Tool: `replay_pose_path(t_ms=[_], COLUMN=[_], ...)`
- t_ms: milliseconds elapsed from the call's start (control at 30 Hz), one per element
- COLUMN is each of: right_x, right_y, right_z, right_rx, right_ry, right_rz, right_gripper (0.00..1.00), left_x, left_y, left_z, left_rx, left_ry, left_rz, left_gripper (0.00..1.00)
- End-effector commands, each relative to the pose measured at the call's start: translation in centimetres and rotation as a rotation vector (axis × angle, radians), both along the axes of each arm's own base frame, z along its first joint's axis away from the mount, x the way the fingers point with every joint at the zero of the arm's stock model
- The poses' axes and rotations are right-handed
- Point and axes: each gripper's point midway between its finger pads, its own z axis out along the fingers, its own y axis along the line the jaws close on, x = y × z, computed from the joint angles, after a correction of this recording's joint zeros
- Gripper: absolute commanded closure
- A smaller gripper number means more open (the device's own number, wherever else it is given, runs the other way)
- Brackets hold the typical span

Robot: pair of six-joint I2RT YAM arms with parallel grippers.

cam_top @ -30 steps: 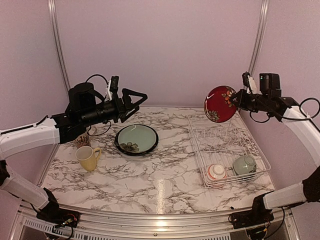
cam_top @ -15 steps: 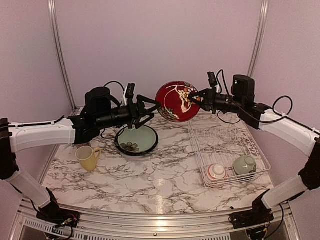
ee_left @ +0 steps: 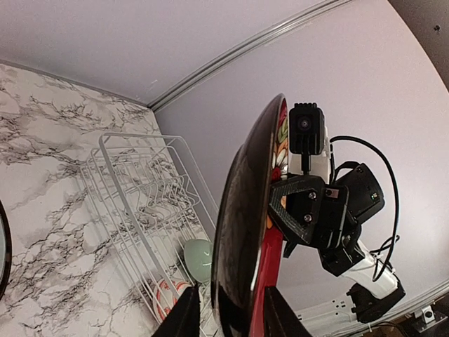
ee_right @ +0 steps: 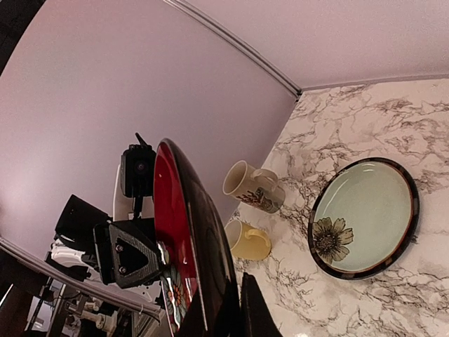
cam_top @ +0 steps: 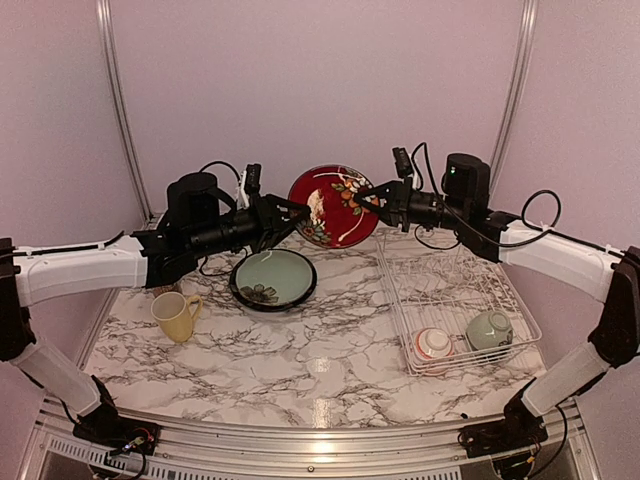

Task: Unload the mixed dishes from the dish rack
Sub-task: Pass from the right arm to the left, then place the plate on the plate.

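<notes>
The red patterned plate hangs on edge in the air above the back of the table, held from the right. My right gripper is shut on its right rim. My left gripper is closing on its left rim, one finger on each face. In the left wrist view the plate stands between my fingers. In the right wrist view its dark back fills my jaws. The dish rack holds an upturned red-rimmed white bowl and a pale green bowl.
A pale green plate with a black rim lies on the marble left of the rack. The yellow mug and the cream printed mug stand at the left. The rack's upright tines stand to the right of the held plate.
The right arm carried the red plate leftward from above the rack to the table's middle. The left arm reached in to meet it, and its jaws are now closing on the plate's left rim.
</notes>
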Motion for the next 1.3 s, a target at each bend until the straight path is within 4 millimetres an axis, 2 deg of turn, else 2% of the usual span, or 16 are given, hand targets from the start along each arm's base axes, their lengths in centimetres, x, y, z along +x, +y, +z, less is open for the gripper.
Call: replay_pose_path(t_ms=[0, 167, 267, 300, 367, 433, 467, 500, 567, 633, 733, 900, 1033, 1267], right_x=[-0.7, -0.7, -0.5, -0.4, -0.2, 0.0, 0.6, 0.9, 1.6, 2.1, 2.7, 3.3, 3.0, 1.7], right_y=[0.3, 0.0, -0.2, -0.2, -0.3, -0.4, -0.8, -1.1, -2.2, -3.7, -6.5, -10.2, -12.0, -13.7], right_z=[2.9, 2.4, 2.0, 1.9, 1.5, 1.1, 0.3, 0.0, -0.3, -0.2, -0.5, -0.2, 0.4, 0.6], right_rx=[0.061, 0.035, 0.008, 0.0, -0.019, -0.044, -0.094, -0.122, -0.166, -0.2, -0.261, -0.382, -0.452, -0.492], right_ry=[-0.083, -0.095, -0.107, -0.11, -0.115, -0.122, -0.133, -0.137, -0.148, -0.168, -0.182, -0.239, -0.279, -0.313], right_rz=[0.021, 0.006, -0.014, -0.017, -0.025, -0.036, -0.071, -0.093, -0.142, -0.189, -0.276, -0.4, -0.455, -0.506], right_gripper=[1.0, 1.0, 1.0, 0.96, 0.85, 0.66, 0.37, 0.26, 0.13, 0.05, 0.02, 0.02, 0.02, 0.02], left_x=[0.2, 0.8, 1.3, 1.5, 1.9, 2.2, 2.8, 3.0, 3.4, 4.2, 5.2, 6.6, 7.8, 9.2], left_y=[1.0, 1.5, 1.9, 2.1, 2.4, 2.8, 3.6, 4.1, 5.1, 6.6, 8.7, 11.0, 11.9, 12.8], left_z=[0.5, -0.3, -0.8, -0.9, -1.5, -2.1, -3.0, -3.5, -4.4, -5.6, -7.7, -9.8, -12.3, -15.0], left_rx=[0.013, 0.037, 0.047, 0.048, 0.056, 0.063, 0.08, 0.089, 0.111, 0.143, 0.171, 0.205, 0.232, 0.248], left_ry=[-0.005, 0.016, 0.034, 0.04, 0.061, 0.083, 0.119, 0.137, 0.164, 0.2, 0.276, 0.325, 0.372, 0.426], left_rz=[0.049, 0.08, 0.103, 0.11, 0.123, 0.136, 0.17, 0.185, 0.216, 0.279, 0.353, 0.428, 0.452, 0.48], left_gripper=[0.73, 0.99, 1.0, 1.0, 1.0, 1.0, 1.0, 1.0, 1.0, 1.0, 1.0, 1.0, 1.0, 1.0])
